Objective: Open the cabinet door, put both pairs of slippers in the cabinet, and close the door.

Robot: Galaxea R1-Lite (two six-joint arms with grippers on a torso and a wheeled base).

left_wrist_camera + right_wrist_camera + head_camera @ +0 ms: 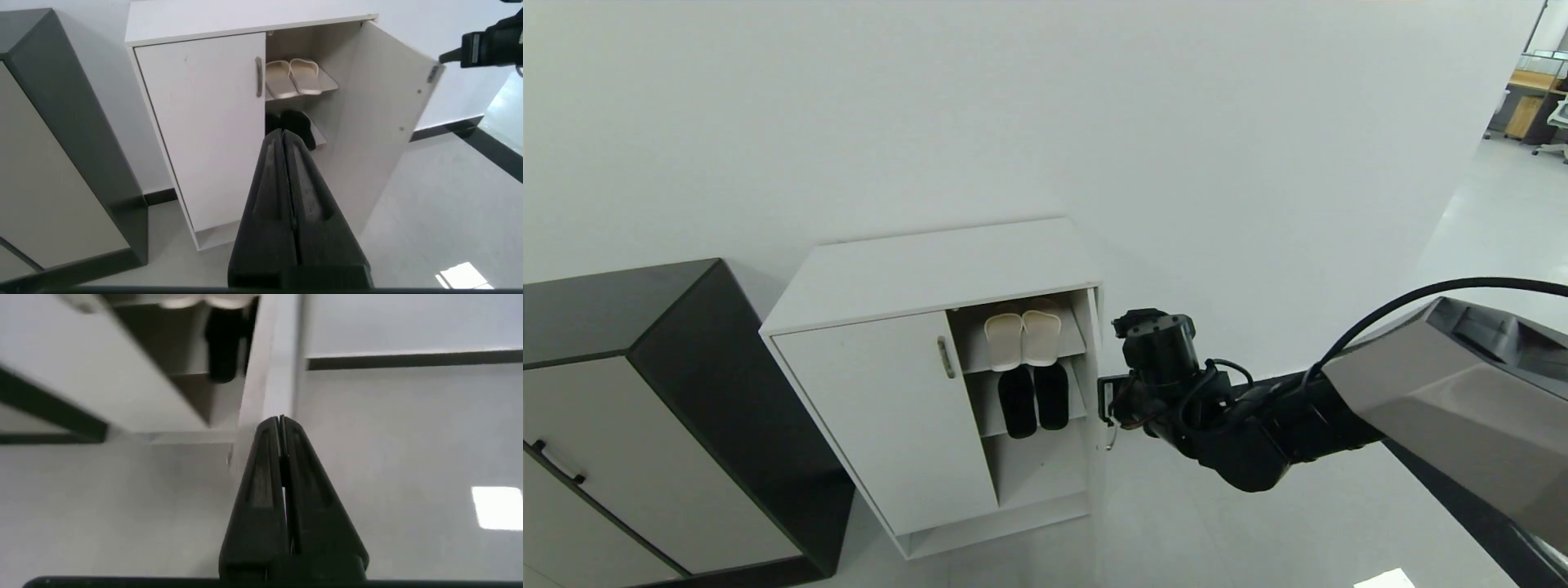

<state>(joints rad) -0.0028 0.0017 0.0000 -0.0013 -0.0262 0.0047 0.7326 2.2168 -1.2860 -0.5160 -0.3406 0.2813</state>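
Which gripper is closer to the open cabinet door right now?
Right. The right gripper sits at the free edge of the open door, beside its handle. The left gripper is out in front of the cabinet, away from the door.

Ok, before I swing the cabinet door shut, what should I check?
1. White slippers inside the cabinet: ok.
2. Black slippers inside, below the white pair: ok.
3. Black slippers clear of the door's path: cannot tell; their ends lie near the front.
4. Right gripper at the outer edge of the open door: ok; whether they touch, cannot tell.
5. Left gripper shut, back from the cabinet: ok.
6. Door closed: not ok, it stands open.
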